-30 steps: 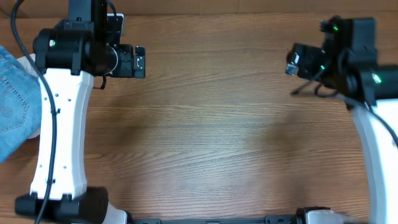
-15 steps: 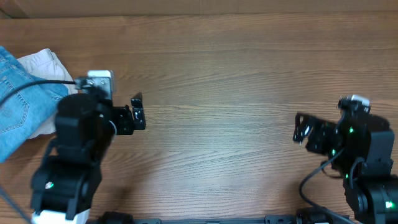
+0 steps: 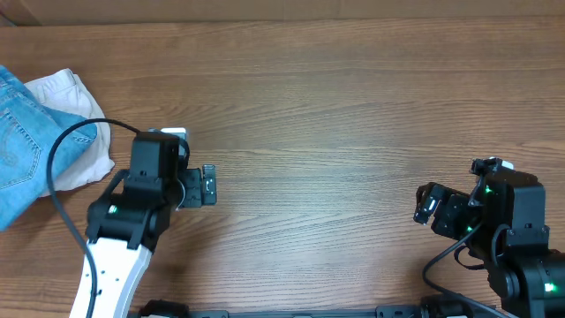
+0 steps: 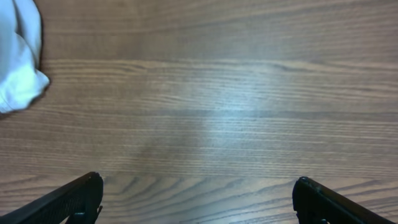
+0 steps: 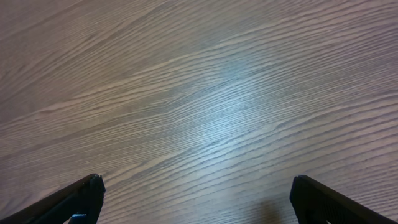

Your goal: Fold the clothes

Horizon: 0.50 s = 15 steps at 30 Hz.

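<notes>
The clothes, light blue denim jeans, lie at the table's far left edge, partly cut off by the frame and resting on a white garment. My left gripper hovers open over bare wood, to the right of the pile and apart from it. In the left wrist view its gripper holds nothing, and only the white garment shows at the top left corner. My right gripper stands open low on the right. In the right wrist view that gripper has only wood grain between its fingers.
The wooden table spreads between the two arms. A black cable loops from the left arm over the white garment's edge. The back edge of the table runs along the top of the overhead view.
Both arms have drawn back from the far side of the table toward the near edge. The jeans and white garment, earlier partly covered by the left arm, now show more fully.
</notes>
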Motion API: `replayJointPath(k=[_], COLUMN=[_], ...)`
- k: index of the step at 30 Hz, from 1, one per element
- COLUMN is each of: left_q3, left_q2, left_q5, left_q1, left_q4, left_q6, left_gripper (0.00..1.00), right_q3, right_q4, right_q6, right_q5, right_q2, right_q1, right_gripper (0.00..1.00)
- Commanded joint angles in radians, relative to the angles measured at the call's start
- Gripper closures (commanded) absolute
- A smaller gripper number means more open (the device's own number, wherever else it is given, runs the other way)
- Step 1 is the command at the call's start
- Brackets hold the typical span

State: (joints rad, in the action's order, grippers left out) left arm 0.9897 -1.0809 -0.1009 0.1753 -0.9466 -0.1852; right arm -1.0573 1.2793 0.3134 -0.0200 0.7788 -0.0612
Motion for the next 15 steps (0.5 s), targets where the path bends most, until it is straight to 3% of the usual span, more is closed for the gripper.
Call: replayJointPath(k=[1,6,11,15], left_q3=[-0.008,-0.008,-0.008,-0.008], left_q2=[-0.051,-0.130,-0.203,-0.255], left_q5=[-0.013,-0.013,-0.013,-0.013], left_q1=[0.001,0.001,0.001,0.001], left_q4=[0.002,0.002,0.002,0.002], left_q6=[-0.018,-0.018,-0.018,-0.018], left_gripper=[0.00,0.00,0.00,0.00], right_q3=[0.005,0.083,0.312,0.524], right_q4=[-0.008,-0.234,-0.520,-0.712], right_q6=[-0.010,-0.076,-0.187,-0.192], right_q5=[-0.033,-0.034,0.000,-0.001], right_q2=[-0.024,-0.168,-0.411,-0.607], right_q1=[-0.002,-0.002,-0.002,-0.002], right_gripper=[0.00,0.00,0.00,0.00])
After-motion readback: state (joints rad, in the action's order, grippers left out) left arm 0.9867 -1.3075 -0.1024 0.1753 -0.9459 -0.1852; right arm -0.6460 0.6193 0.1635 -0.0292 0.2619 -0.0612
